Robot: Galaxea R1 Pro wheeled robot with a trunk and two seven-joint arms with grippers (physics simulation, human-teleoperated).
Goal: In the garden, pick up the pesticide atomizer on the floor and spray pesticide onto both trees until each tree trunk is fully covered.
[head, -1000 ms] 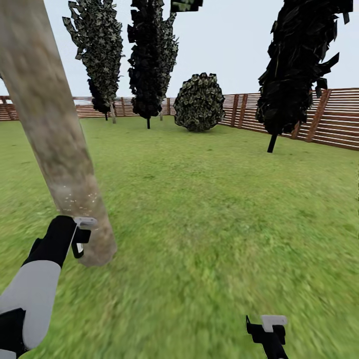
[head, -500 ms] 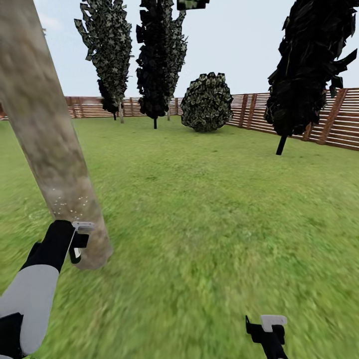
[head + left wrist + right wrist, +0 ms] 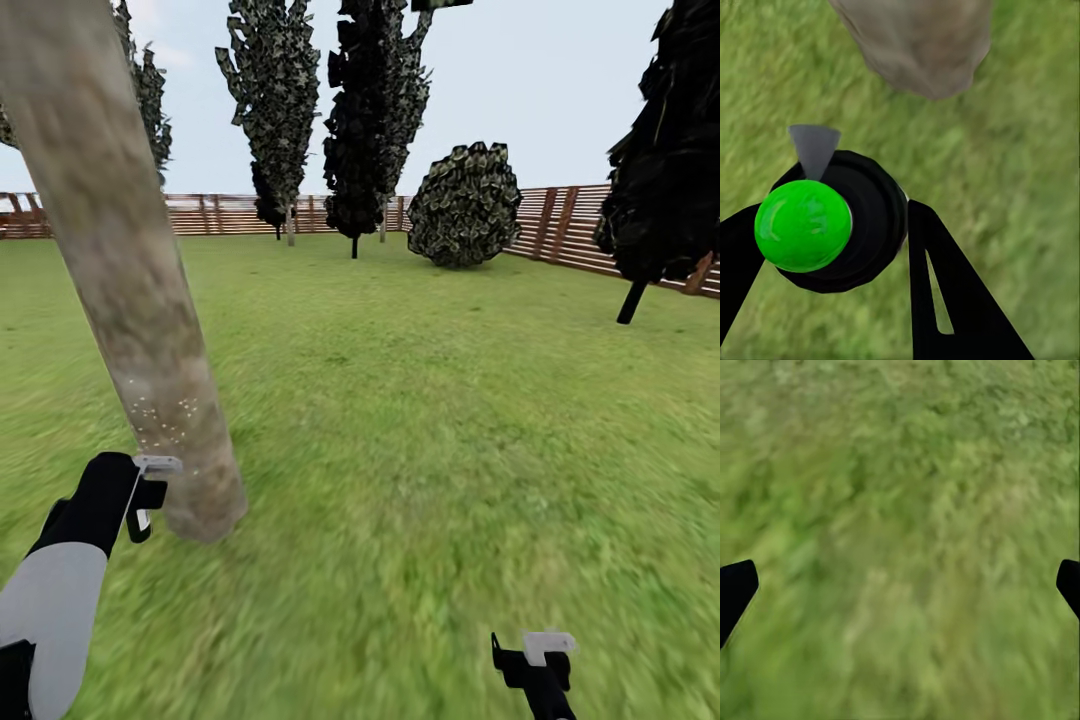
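The left gripper was clamped on the pesticide atomizer, a black body with a bright green cap, just beside the mottled grey-tan tree trunk, pale-speckled low down. Farther right, the right gripper hung spread over grass.

tree trunk: rough mottled bark | fence: slatted wood | atomizer: glossy plastic

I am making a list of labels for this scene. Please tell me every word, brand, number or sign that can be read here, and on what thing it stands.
None: no readable text appears in any view.
The atomizer in the left claw, black with a green round top, bears no label.
The tree trunk, the fence and the right claw carry no writing either.
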